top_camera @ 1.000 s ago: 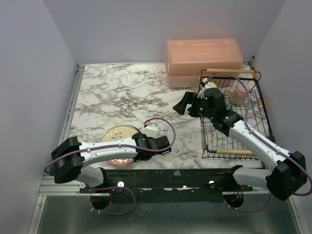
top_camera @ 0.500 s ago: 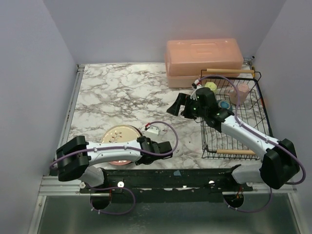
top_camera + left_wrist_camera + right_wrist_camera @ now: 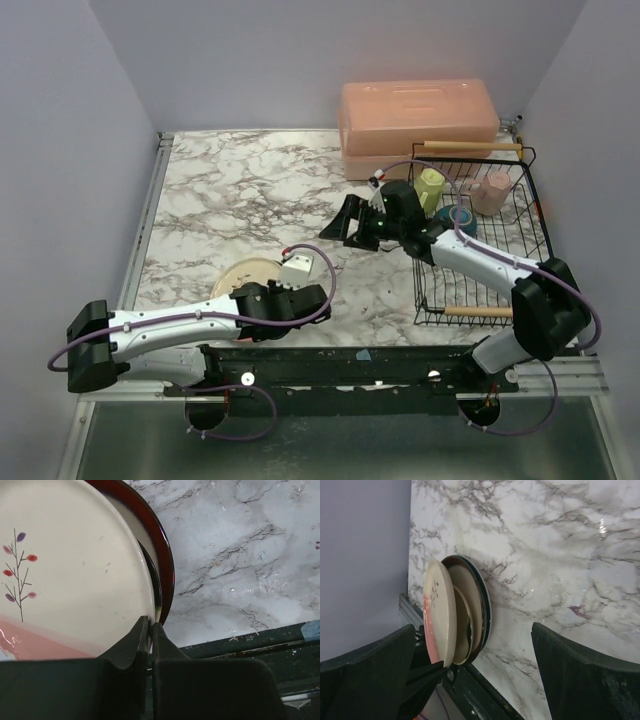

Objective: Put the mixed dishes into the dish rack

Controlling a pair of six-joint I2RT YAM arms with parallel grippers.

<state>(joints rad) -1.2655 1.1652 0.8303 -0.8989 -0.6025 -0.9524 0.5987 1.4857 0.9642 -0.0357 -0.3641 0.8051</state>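
Left claw (image 3: 150, 626) first: jaws pinched right down on the near rim of the floral plate (image 3: 65, 565), thin edge between the tips and nothing else in the grip. That plate is held tipped over a smaller dish in the maroon plate (image 3: 162, 555), the stack at the near edge of the table (image 3: 240, 555), well apart from the rack (image 3: 470, 150). The right wrist view shows a gap between the floral plate and the dishes below, so the top one looks tipped. I can't say how far.

How it will handle, as I read it: glazed ceramic, stiff, fairly heavy for a rim pinch, slick and chippable. Held at one edge, the weight hangs far from the tips and could swing or slip. I'd bite deep over the rim and carry it close to vertical. The maroon plate wants the same hold on its raised lip.

Right claw (image 3: 348, 222): spread wide, empty, hovering over the table just left of the rack. In the rack's far end sit the mug (image 3: 430, 186), the pink cup (image 3: 492, 192) and the bowl (image 3: 460, 218). A pink box (image 3: 418, 120) stands behind.

Writing: none I can read. No brand, no label, just a twig motif with pink and purple leaves and a pink band on the floral plate.
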